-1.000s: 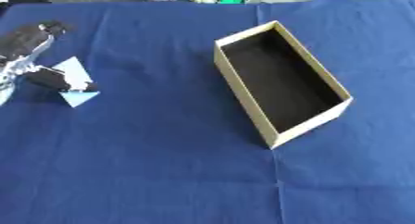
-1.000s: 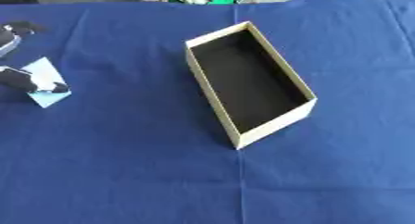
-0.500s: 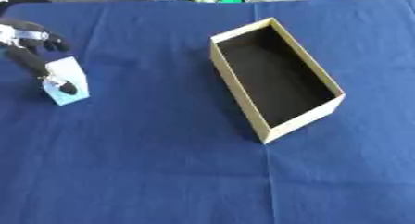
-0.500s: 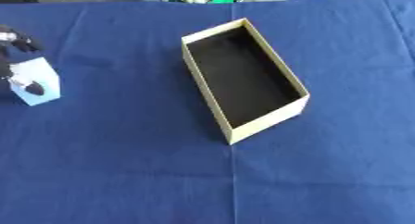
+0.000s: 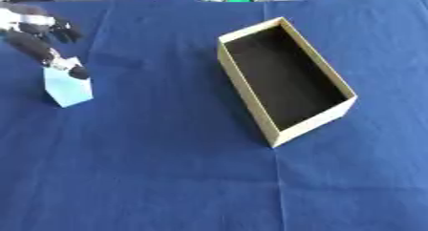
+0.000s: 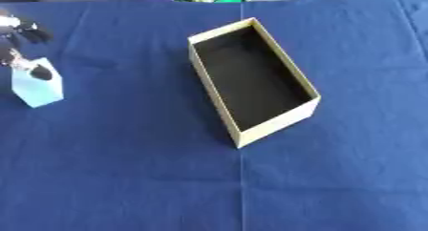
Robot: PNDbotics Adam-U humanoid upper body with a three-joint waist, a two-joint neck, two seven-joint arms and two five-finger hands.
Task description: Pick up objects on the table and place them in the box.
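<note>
Blue cloth (image 5: 167,177) lies creased across the table. Tan cardboard box (image 5: 284,79), oblong with a dark inside, sits at two o'clock. At nine o'clock, the left hand (image 5: 37,36) pinches the top of a pale blue carton (image 5: 67,88).

A blue cloth (image 5: 167,177) covers the whole table.
</note>
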